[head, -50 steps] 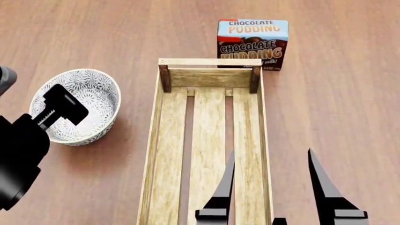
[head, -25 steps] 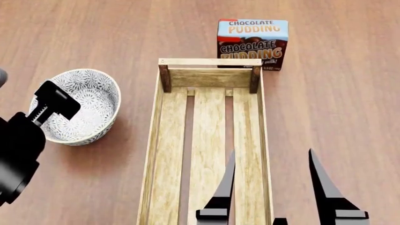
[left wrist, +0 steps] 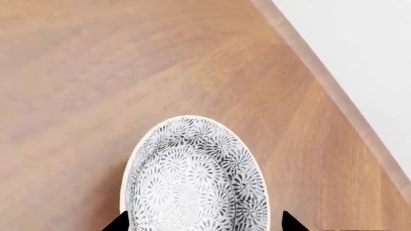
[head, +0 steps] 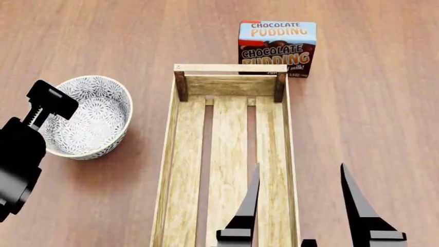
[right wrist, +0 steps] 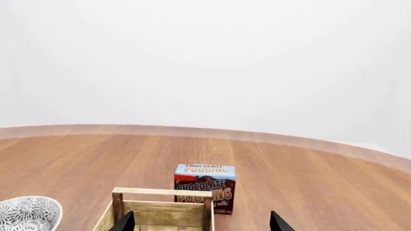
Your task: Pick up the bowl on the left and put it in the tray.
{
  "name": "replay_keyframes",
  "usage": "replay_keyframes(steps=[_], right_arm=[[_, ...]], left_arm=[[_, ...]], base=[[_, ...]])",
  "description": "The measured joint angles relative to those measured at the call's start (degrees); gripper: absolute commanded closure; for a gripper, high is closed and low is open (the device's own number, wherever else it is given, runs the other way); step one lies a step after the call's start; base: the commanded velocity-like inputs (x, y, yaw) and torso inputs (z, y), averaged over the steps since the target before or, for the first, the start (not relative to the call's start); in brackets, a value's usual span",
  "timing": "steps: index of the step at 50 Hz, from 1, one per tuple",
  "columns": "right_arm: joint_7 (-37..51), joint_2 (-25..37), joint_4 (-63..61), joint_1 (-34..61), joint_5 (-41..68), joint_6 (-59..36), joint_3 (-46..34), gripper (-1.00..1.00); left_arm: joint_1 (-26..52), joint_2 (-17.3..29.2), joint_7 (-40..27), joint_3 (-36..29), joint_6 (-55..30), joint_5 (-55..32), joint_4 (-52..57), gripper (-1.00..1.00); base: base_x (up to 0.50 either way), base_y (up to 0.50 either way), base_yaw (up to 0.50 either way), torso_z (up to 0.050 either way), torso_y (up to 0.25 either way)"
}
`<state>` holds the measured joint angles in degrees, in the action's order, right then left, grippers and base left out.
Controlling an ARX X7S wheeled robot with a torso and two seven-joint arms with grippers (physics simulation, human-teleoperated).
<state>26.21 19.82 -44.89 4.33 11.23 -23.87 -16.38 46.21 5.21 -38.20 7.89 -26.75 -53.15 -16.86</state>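
The bowl (head: 96, 116), white with a dense grey-blue floral pattern, sits upright on the wooden table left of the tray (head: 230, 68), a long light-wood slatted crate. My left gripper (head: 51, 99) hangs over the bowl's left rim. In the left wrist view the bowl (left wrist: 192, 178) lies between the two dark fingertips of the left gripper (left wrist: 204, 225), which stand wide apart and open. My right gripper (head: 298, 203) is open over the tray's near right side, holding nothing. The right wrist view shows the right gripper (right wrist: 201, 224), the tray's far end (right wrist: 163, 192) and the bowl (right wrist: 29, 214).
A chocolate pudding box (head: 277, 49) stands upright just behind the tray's far end, also visible as the box (right wrist: 204, 185). The table's edge (left wrist: 334, 96) runs beyond the bowl in the left wrist view, with white beyond it.
My left gripper has shifted away from me and to the left across the bowl, from its middle to its left rim. The bowl, tray and right gripper have not moved.
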Motion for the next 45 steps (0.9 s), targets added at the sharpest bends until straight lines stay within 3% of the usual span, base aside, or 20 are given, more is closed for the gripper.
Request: replay_keyframes(steps=[45], right_arm=[[0.8, 0.7, 0.8, 0.3, 0.5, 0.6, -0.7, -1.0]], left_arm=[[-0.4, 1.6, -0.4, 1.1, 7.5, -0.6, -5.5, -1.0]], base=[[0.0, 0.0, 0.0, 0.0, 0.0]])
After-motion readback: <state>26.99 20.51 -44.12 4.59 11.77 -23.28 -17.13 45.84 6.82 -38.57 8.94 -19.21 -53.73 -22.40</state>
